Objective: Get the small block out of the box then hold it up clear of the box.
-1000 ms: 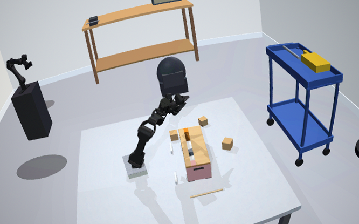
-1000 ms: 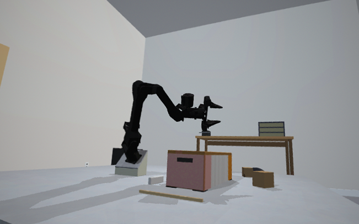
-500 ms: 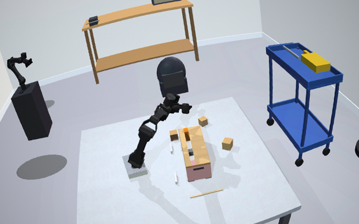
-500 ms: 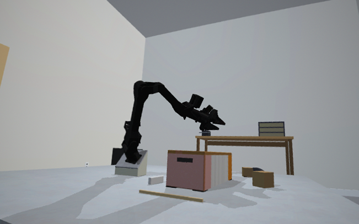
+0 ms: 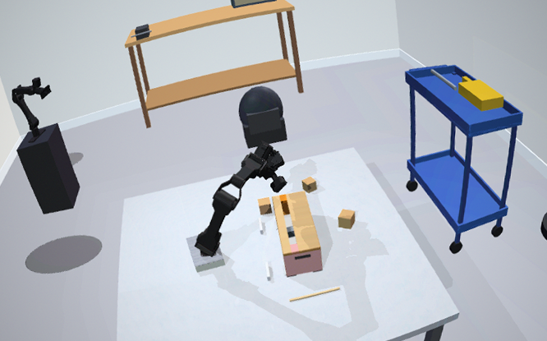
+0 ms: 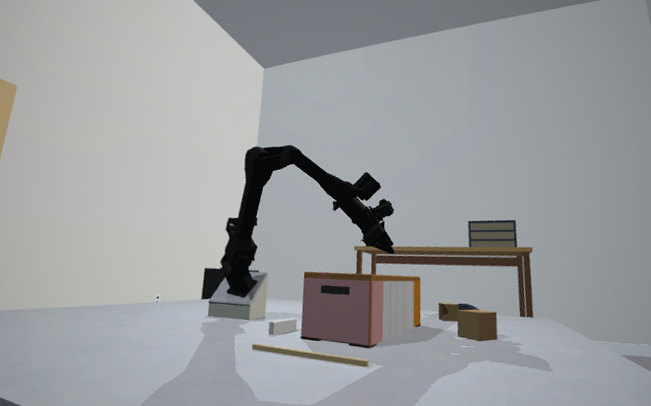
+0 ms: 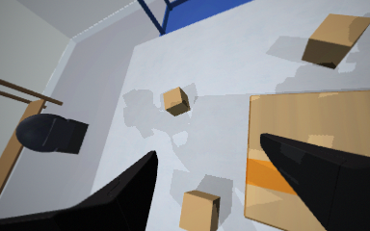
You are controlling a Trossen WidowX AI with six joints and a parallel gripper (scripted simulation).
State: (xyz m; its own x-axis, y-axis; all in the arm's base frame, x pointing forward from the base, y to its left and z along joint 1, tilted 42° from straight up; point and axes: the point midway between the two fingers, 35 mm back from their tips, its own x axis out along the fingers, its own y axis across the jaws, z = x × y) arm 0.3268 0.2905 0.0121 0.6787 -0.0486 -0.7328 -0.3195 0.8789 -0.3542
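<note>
The box [image 5: 310,221] [image 6: 335,318] [image 7: 299,111] stands on the table with a wooden top, a pink end and an orange end. A long slot runs along its top. A small dark patch [image 5: 290,231] shows in the slot in the top view; I cannot tell whether it is the block. The clear front is not in clear view, and the block cannot be made out for certain. My gripper [image 5: 281,173] [image 6: 392,229] [image 7: 207,147] is open and empty, above and beyond the orange end, with its fingers tilted down. In the wrist view one finger overlaps the box top.
Wooden cubes stand beyond the orange end [image 5: 308,185] [image 7: 175,101], on the cart side [image 5: 346,218] [image 6: 477,324] [image 7: 334,40] and on the arm side [image 5: 264,206] [image 7: 198,212]. White bars [image 5: 268,271] [image 5: 261,225] lie between arm and box. A thin stick [image 5: 314,293] [image 6: 309,354] lies before the pink end.
</note>
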